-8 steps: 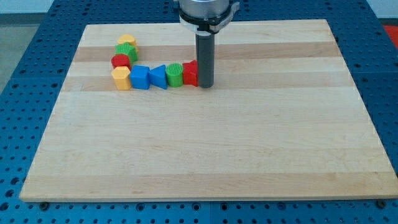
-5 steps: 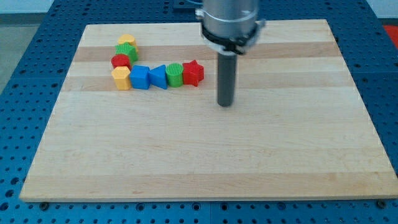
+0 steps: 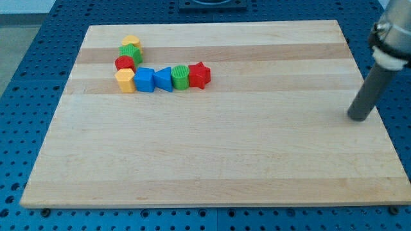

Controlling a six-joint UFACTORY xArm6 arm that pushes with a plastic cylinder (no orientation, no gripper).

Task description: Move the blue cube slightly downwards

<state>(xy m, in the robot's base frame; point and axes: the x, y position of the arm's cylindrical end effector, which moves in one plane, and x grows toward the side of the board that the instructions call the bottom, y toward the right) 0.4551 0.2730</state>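
Note:
The blue cube (image 3: 144, 80) sits near the view's upper left, in a row of touching blocks. To its left is a yellow hexagonal block (image 3: 125, 81). To its right are a blue triangular block (image 3: 164, 79), a green round block (image 3: 181, 77) and a red star (image 3: 200, 75). My tip (image 3: 359, 118) is far off at the view's right edge of the board, well clear of every block.
Above the yellow hexagonal block stand a red block (image 3: 124, 63), a green block (image 3: 131, 53) and a yellow block (image 3: 131, 42), forming a column. The wooden board (image 3: 212, 160) lies on a blue perforated table (image 3: 26, 96).
My tip has left the red star's right side and swept down and far to the view's right, to the board's right edge. The blocks have not moved.

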